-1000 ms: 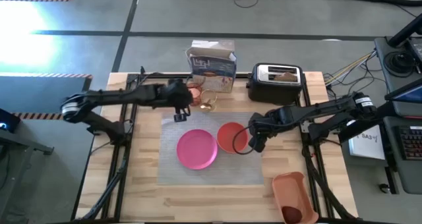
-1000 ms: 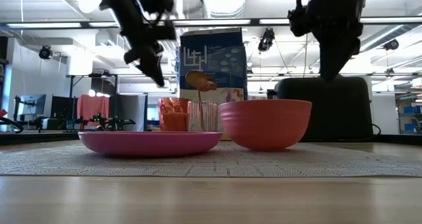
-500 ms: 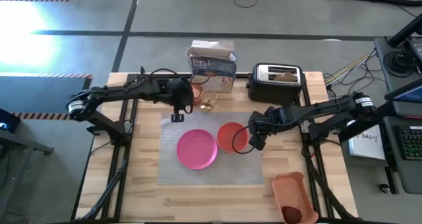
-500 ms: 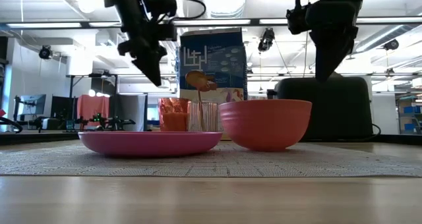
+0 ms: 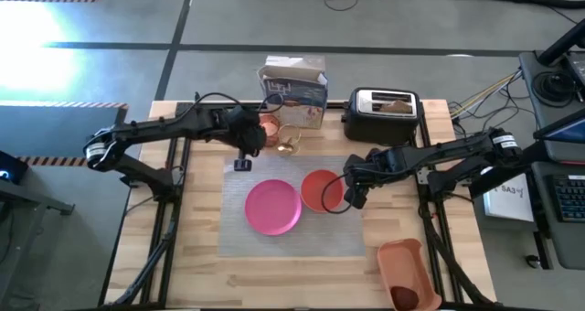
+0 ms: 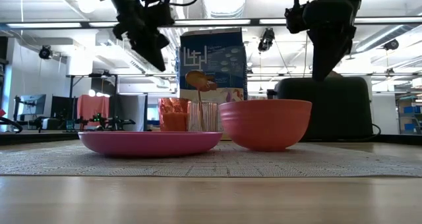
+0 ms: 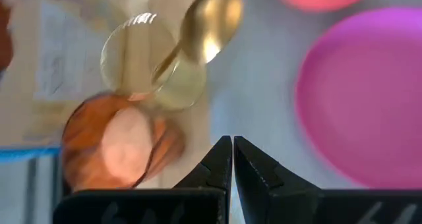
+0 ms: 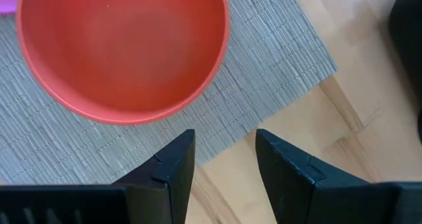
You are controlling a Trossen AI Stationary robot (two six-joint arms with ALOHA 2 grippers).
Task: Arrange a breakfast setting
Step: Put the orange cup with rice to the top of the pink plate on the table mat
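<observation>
The grey placemat [image 5: 366, 238] carries the pink plate [image 5: 272, 207] and the orange bowl [image 5: 321, 190]. Behind it stand the orange cup [image 5: 269, 128] and the clear glass [image 5: 289, 143]. The gold spoon [image 6: 198, 80] stands in the glass, bowl end up. My left gripper [image 5: 242, 163] is shut and empty, hovering above the mat's far left corner near the cup [image 7: 112, 145]. My right gripper [image 5: 352, 197] is open and empty, above the mat just right of the bowl [image 8: 122, 46]. Toast [image 5: 395, 102] sits in the toaster. The red apple [image 5: 405, 297] lies in the orange tray.
A blue-and-white carton [image 5: 294, 87] stands behind the cup and glass. The black-and-silver toaster [image 5: 384, 114] stands at the far right. The orange tray [image 5: 402, 261] lies at the near right corner. Bare wood shows along the table's near edge and left side.
My left gripper has risen a little and still hovers near the glass and cup. The plate, bowl, cup, glass and spoon have stayed in place.
</observation>
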